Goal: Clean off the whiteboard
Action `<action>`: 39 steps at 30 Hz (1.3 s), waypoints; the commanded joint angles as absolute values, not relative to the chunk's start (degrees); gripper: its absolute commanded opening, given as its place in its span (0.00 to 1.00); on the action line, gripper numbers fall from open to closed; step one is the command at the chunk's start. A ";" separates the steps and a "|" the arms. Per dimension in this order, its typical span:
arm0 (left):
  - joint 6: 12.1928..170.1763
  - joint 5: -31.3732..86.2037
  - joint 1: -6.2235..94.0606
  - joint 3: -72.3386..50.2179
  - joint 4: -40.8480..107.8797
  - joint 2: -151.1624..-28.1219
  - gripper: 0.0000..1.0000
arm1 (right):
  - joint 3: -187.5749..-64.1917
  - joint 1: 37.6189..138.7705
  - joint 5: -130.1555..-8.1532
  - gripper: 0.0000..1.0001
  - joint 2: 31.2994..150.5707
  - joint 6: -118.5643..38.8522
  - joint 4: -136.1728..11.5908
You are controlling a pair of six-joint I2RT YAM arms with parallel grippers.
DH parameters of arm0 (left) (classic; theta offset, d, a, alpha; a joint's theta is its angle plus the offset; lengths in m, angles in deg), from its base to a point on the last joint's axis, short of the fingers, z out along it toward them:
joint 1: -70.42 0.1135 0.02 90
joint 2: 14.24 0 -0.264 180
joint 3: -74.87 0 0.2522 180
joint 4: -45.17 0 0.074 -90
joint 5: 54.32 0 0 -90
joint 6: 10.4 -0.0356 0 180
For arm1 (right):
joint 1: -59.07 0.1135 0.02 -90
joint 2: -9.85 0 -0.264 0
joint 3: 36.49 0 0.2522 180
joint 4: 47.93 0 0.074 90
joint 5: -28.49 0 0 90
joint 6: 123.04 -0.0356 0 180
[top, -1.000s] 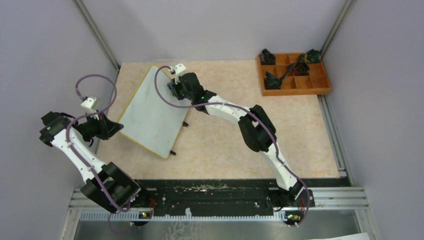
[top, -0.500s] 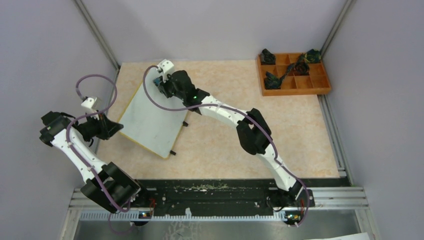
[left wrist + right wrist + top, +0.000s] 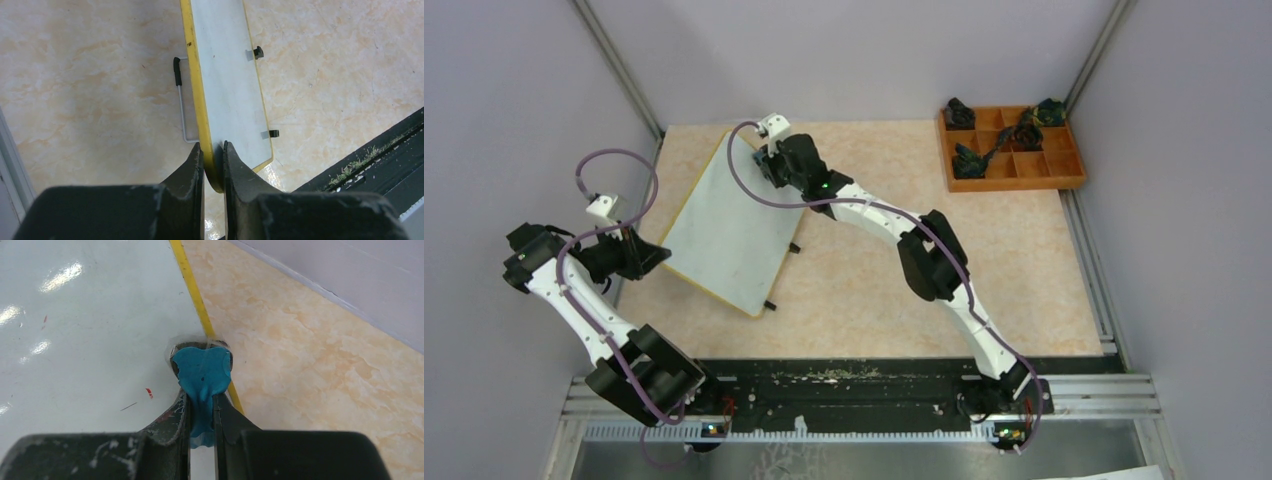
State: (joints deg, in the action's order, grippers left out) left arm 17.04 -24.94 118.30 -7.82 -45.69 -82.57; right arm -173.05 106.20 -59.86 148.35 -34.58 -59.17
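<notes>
Left pincer (image 3: 213, 150) closed on the whiteboard (image 3: 227, 85) corner; right pincer (image 3: 200, 402) clamps a blue pad (image 3: 201, 371) at the board's yellow rim. We judge the pad may slide off, leaving nearby red flecks (image 3: 148, 392).

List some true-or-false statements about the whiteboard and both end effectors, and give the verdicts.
1. The left end effector clamps the whiteboard by its yellow edge. True.
2. The right end effector is empty. False: it grips a blue wiper.
3. Red writing covers the whiteboard. False: only small red specks show.
4. The blue wiper touches the whiteboard close to its yellow edge. True.
</notes>
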 commanded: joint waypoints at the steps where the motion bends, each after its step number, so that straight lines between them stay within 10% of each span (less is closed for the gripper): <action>1: 12.45 -20.88 116.57 -6.14 -49.56 -82.00 0.00 | -171.07 109.79 -63.69 0.00 147.26 -34.85 -58.73; 39: 12.56 -20.49 116.51 -6.17 -49.62 -81.47 0.00 | -171.15 110.10 -64.55 0.00 146.82 -33.54 -59.08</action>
State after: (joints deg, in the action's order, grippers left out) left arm 17.04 -24.75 118.30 -7.82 -45.78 -82.38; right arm -171.46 106.90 -60.76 147.28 -33.60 -58.69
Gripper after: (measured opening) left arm 0.175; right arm 0.125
